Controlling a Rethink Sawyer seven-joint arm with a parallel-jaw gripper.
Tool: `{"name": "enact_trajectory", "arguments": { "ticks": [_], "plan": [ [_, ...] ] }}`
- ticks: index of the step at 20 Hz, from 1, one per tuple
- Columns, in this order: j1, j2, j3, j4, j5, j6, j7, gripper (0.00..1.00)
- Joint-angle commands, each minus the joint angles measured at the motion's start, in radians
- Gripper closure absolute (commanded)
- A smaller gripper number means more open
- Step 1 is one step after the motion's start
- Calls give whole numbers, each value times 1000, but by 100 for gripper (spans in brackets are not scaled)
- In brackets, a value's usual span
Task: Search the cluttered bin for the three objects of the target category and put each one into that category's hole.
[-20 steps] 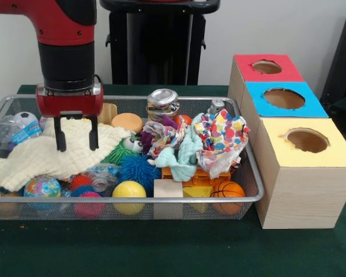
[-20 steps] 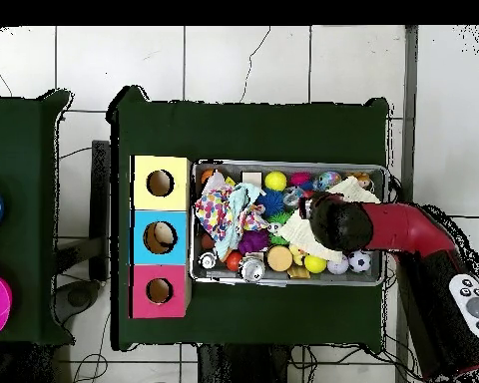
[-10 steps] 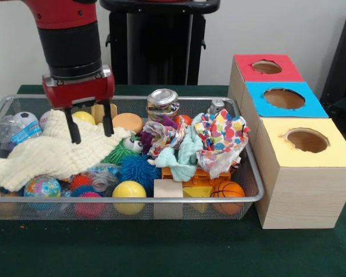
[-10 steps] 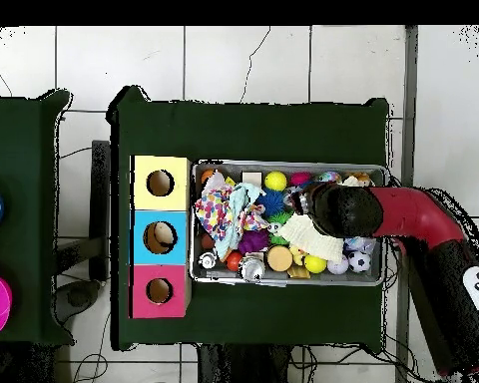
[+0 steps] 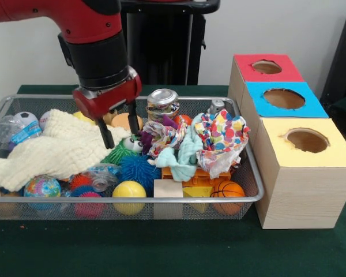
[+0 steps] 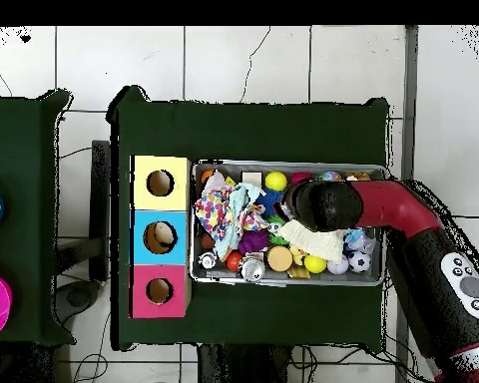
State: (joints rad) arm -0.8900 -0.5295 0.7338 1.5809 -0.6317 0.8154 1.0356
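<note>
A wire mesh bin (image 5: 161, 200) holds a heap of toys and cloths. My gripper (image 5: 120, 130) hangs tilted and open over the right edge of a cream knitted cloth (image 5: 52, 150), just above a green spiky ball (image 5: 116, 154). Nothing sits between the fingers. To its right lie a polka-dot cloth (image 5: 225, 135), a teal cloth (image 5: 181, 156) and a silver can (image 5: 162, 103). A yellow ball (image 5: 128, 193), a basketball (image 5: 228, 190) and a globe ball (image 5: 42, 186) rest along the front. In the overhead view the arm's wrist (image 6: 318, 204) hides the gripper above the cream cloth (image 6: 318, 239).
Right of the bin stand three boxes with round holes: yellow (image 5: 307, 140), blue (image 5: 284, 98) and red (image 5: 266, 67). Overhead they line up as yellow (image 6: 160, 184), blue (image 6: 160, 237), red (image 6: 160, 290) beside the bin (image 6: 283, 281). A soccer ball (image 5: 25, 119) sits at the bin's far left.
The arm has swung rightward in the front view, from above the cream cloth's middle to its right edge, and the wrist has tilted. The gripper stayed open and empty.
</note>
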Motion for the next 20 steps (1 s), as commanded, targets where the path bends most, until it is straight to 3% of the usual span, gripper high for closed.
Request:
{"name": "enact_trajectory", "arguments": {
  "ticks": [1, 5, 9, 12, 20],
  "plan": [
    [5, 74, 69, -46, -75, 118, -395, 0],
    [19, 96, 64, -107, -90, 97, -419, 0],
    [10, 96, 68, -160, -45, 137, -416, 0],
    [-3, 104, 74, -172, 4, 145, -372, 0],
    [-8, 123, 77, -169, -31, 129, -418, 0]
  ]
}}
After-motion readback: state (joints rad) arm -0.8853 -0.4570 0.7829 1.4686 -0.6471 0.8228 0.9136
